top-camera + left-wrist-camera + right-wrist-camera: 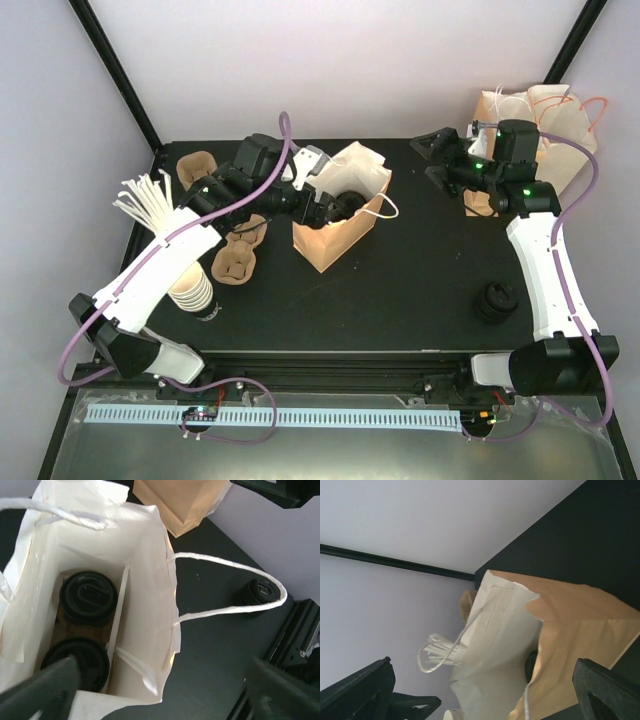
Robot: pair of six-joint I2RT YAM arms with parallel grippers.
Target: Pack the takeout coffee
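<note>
Left gripper (338,207) over the mouth of the paper bag (145,555), jaws parted, holding nothing; right gripper (440,158) spread wide and empty, well apart at the rear. Two lidded coffees inside the bag — near cup (87,660) partly hidden by one finger (45,685), far cup (89,597) beside it; stack of black cup lids alone on the table (400,290). Likely fault: finger catching bag wall or handle (225,564) on withdrawal — bag tipped, cups spilled.
</note>
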